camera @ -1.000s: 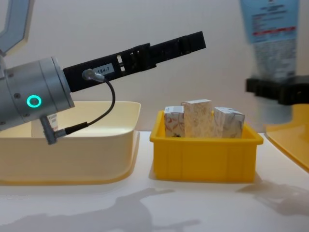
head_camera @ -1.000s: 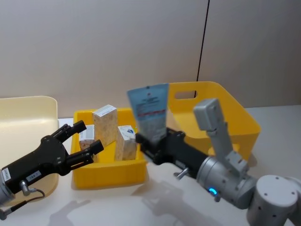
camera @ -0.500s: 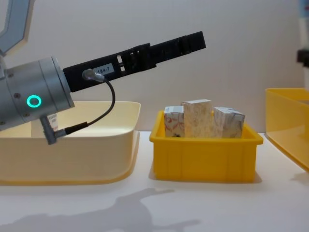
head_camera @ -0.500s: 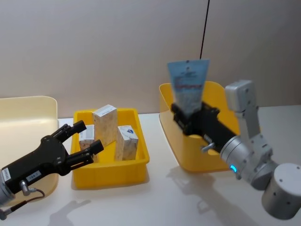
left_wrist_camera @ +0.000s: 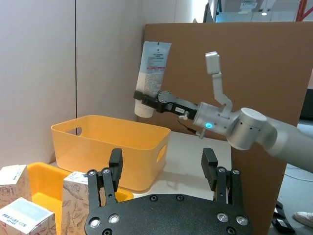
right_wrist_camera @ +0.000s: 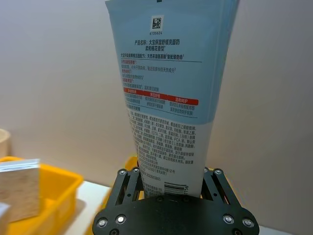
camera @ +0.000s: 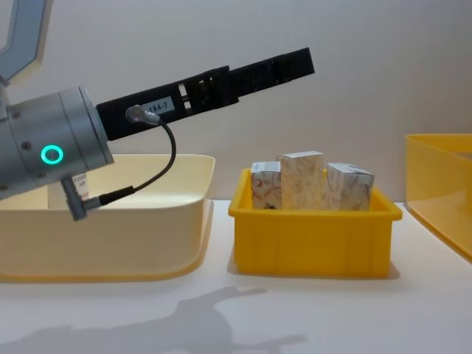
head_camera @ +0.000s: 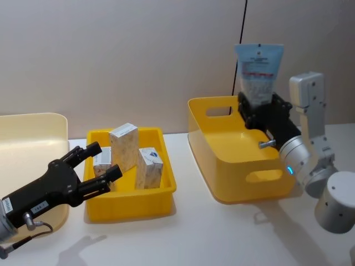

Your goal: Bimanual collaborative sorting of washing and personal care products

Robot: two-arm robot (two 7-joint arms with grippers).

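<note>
You have a white table [head_camera: 183, 238] in front of you carrying three bins. The cream bin [head_camera: 33, 130] sits at the far left, the large yellow bin [head_camera: 222, 188] with cut-out handles is on the right, and the small yellow bin [head_camera: 130, 208] stands between them, just beside the cream one.

Your left end effector [head_camera: 104, 160] hangs in the air at the small yellow bin's left side, above the level of its contents. Its fingers are spread wide with nothing between them, as your left wrist view makes plain [left_wrist_camera: 162, 164].

Your right end effector [head_camera: 260, 111] is raised over the far right part of the large yellow bin. It is clamped on the lower body of a pale-blue tube [head_camera: 259, 72]. The tube stands nearly upright, crimped end up, with its white cap end below the fingers and clear of the bin. Your right wrist view shows its back label: a small square code near the top, dense text and a red band across the middle [right_wrist_camera: 166, 98].

Three cartons [camera: 301, 179] with orange-brown marbled print stand upright and close together inside the small yellow bin, the middle one tallest.
</note>
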